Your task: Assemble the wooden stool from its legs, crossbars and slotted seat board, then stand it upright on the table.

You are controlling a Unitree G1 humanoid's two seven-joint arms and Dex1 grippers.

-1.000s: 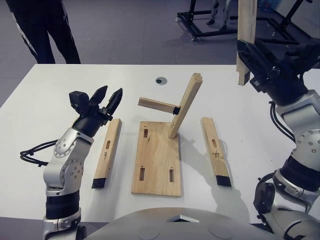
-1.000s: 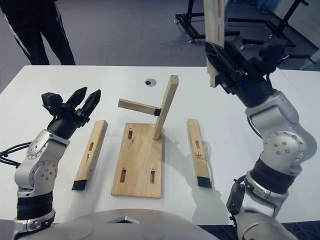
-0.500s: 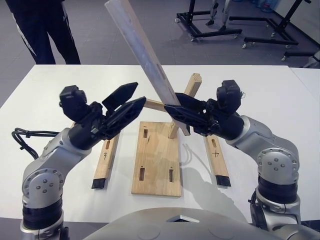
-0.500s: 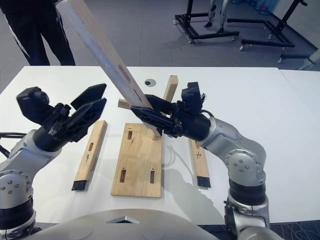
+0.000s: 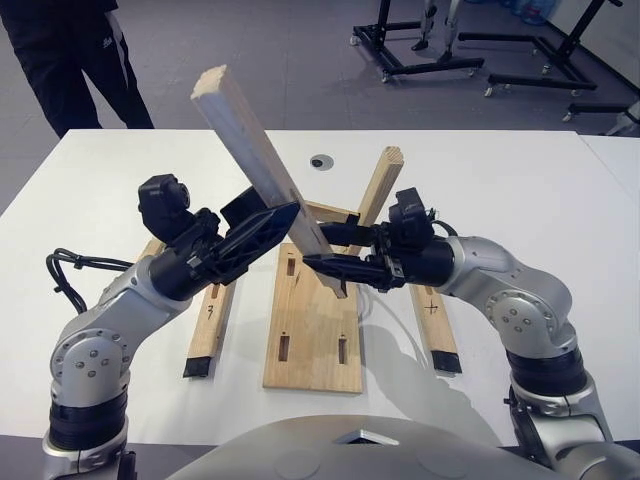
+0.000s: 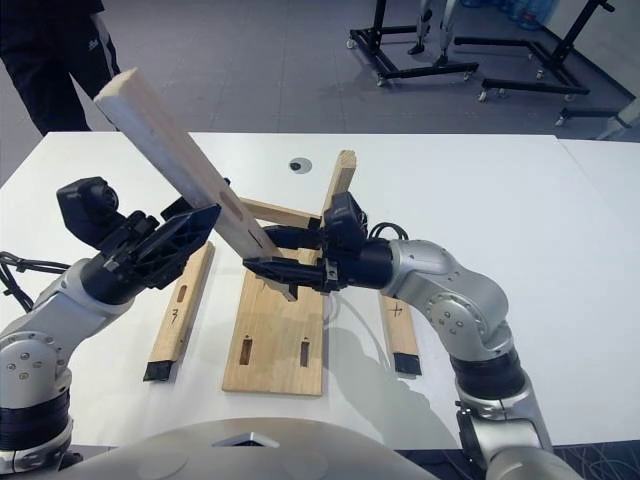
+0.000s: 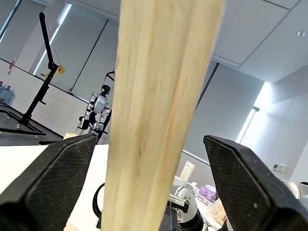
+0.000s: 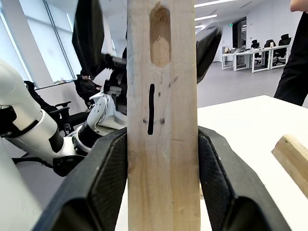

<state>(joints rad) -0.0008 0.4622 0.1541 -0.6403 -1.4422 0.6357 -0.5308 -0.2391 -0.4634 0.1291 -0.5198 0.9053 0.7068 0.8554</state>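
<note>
a robotics lab: white table [image 5: 520, 170], wheeled black equipment stands [image 5: 430, 66] on grey floor [image 5: 250, 60].

The tilted leg [image 5: 262, 165] and upright leg [image 5: 380, 185] crowd the board's [image 5: 312, 340] far end; its near half seems open.

1. The floor [image 5: 250, 70] behind the white table [image 5: 560, 190] is grey.
2. Black wheeled frames [image 5: 432, 66] stand far back, on the right.
3. The right wrist view shows tall windows [image 8: 29, 43], ceiling lights [image 8: 211, 17] and desks [image 8: 250, 57].
</note>
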